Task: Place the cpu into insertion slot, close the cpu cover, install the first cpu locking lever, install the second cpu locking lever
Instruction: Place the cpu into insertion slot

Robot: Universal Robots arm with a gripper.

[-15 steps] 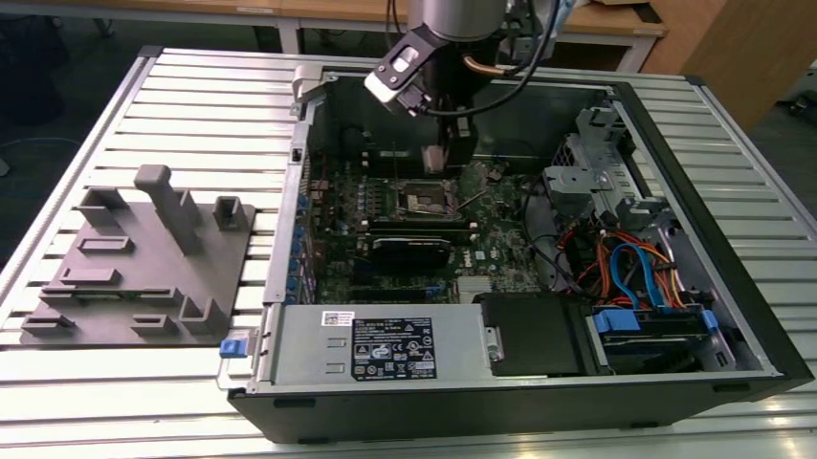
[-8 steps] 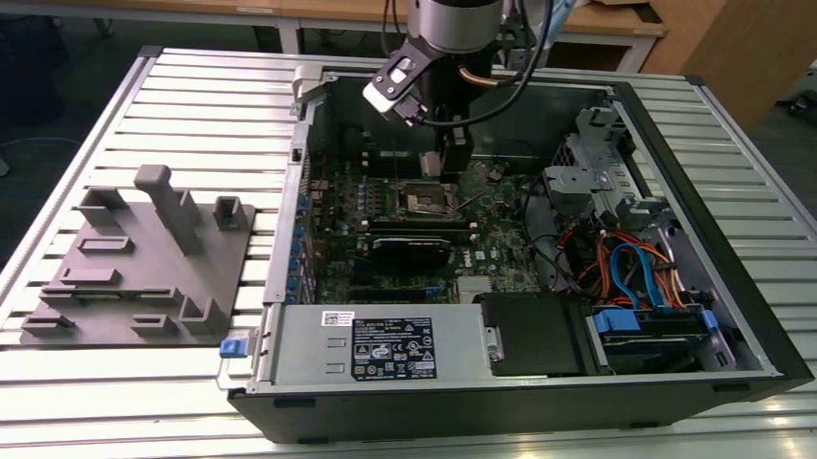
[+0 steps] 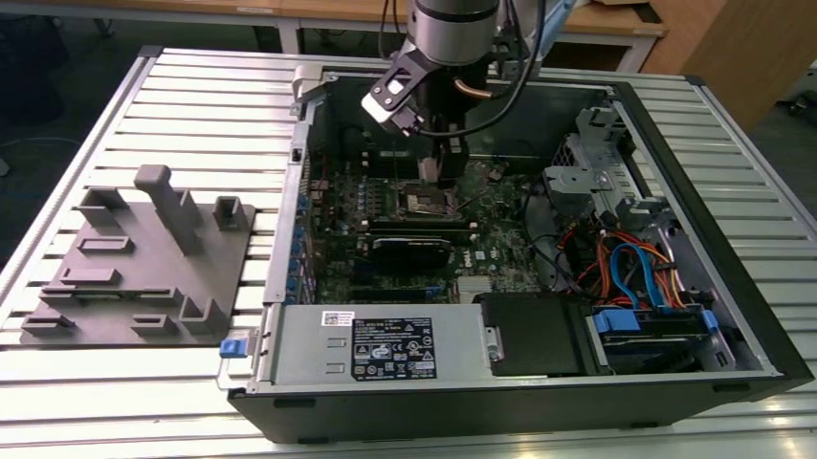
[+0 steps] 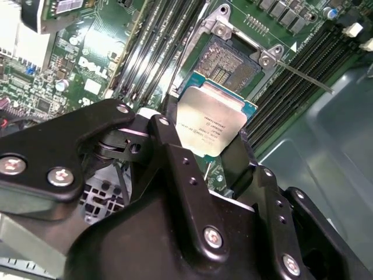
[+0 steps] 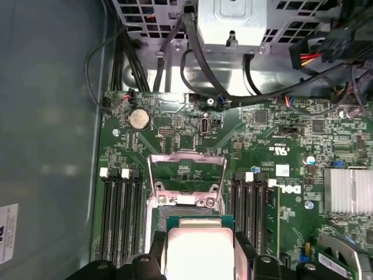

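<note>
Just above the open insertion slot (image 4: 232,65), the end effector (image 4: 204,143) clamps the cpu (image 4: 211,119) by two opposite edges

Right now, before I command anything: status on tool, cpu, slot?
Tool shut on cpu, hovering just short of insertion slot. Slot empty, cpu cover standing open. Nothing between cpu and slot.

In the exterior view, the open computer case (image 3: 511,406) lies on the worktop (image 3: 191,96), with the fixture block (image 3: 141,277) at its 9 o'clock. Inside the case, the insertion slot (image 3: 426,199) sits on the motherboard (image 3: 492,258). The power supply box (image 3: 370,344) is at the slot's 6 o'clock and the drive cage (image 3: 581,182) at its 3 o'clock. The hand (image 3: 431,175) hangs just above the slot, with the cpu (image 4: 210,119) gripped between its fingers (image 4: 169,151).
</note>
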